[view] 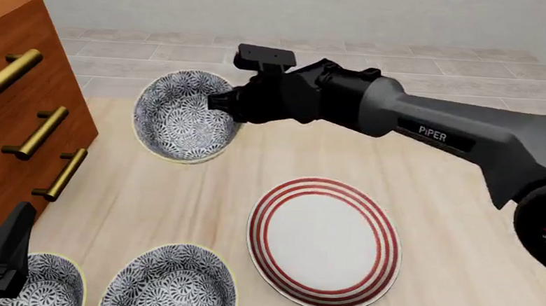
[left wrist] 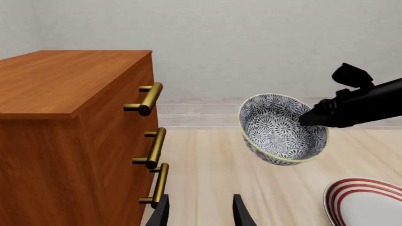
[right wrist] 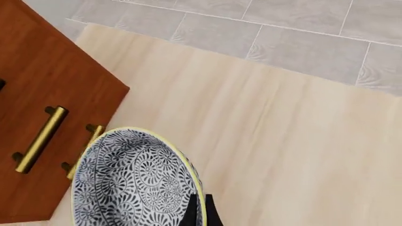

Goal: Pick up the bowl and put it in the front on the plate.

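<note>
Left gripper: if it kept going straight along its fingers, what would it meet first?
Probably nothing close: past the left gripper lies bare table, with the drawer cabinet on one side and the held bowl on the other. Depth is unclear.

Right gripper (view: 227,101) fingertips hidden where they meet bowl (view: 182,115) rim in front view; only dark tips show in right wrist view, bowl's near part cut off at frame edge there.
Left gripper (left wrist: 199,210) cut off in left wrist view, only two finger stubs visible; mostly out of frame in front view.
Plate (left wrist: 364,200) cut by frame corner in left wrist view.
Two spare bowls (view: 171,282) beside left gripper cut off at front view's edge.
Dresser (view: 18,104) cut off at front view's edge.
</note>
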